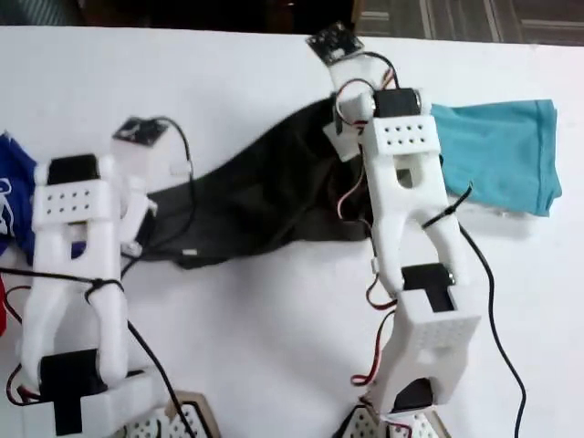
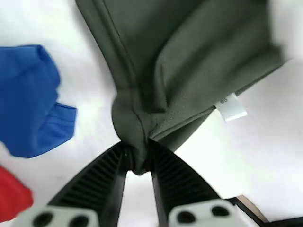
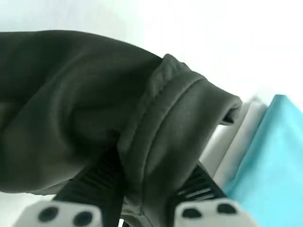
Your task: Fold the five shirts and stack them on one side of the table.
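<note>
— How does the left arm (image 1: 68, 274) stand?
— Its white links run forward from the base, and the wrist tips downward at the far end.
— And the left tool (image 2: 137, 160)?
— Its jaws are closed. The black ribbed fingers (image 2: 102, 177) pinch a bunched fold of the dark shirt (image 2: 189, 56) at their tips.
— What about the right arm (image 1: 411, 201)?
— It is stretched farther forward than the left, elbow near the base and wrist angled down.
— And the right tool (image 3: 144, 177)?
— It is clamped on the same dark shirt, with thick hemmed cloth draped between and over both fingers (image 3: 94, 182).
</note>
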Controlling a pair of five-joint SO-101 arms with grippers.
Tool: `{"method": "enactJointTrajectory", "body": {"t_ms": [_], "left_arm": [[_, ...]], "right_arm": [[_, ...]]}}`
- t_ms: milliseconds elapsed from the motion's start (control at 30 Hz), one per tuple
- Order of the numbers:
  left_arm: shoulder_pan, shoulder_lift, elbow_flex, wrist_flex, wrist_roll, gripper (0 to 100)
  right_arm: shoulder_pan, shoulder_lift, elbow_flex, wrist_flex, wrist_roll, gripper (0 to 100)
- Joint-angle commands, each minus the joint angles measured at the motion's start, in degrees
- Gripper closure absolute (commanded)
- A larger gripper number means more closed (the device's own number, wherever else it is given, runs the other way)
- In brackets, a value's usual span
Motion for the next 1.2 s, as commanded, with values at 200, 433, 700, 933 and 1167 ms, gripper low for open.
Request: {"method": "enactJointTrajectory", "body": {"t_ms": [200,433,700,933,1167], "left_arm": [[0.00,-2.20,4.70,-4.13,-0.62,98],[-3.60,-2.20,16.48,-21.71,-0.62,98],[-9.05,-2.37,17.01,-31.12,2.11,98],[-8.70,-2.11,17.63,-27.60,2.29,98],[-8.79,-2.20,19.74,-28.04,2.29,98]], "right_arm": [[2.77,7.52,-9.58,2.59,-0.53,84.2],[4.70,5.76,-23.03,14.02,-0.53,75.9],[4.53,2.33,-25.76,25.54,-0.53,76.3],[-3.38,-9.54,0.53,24.84,-0.53,78.3],[-7.60,-18.86,30.68,3.38,-3.16,78.6]]}}
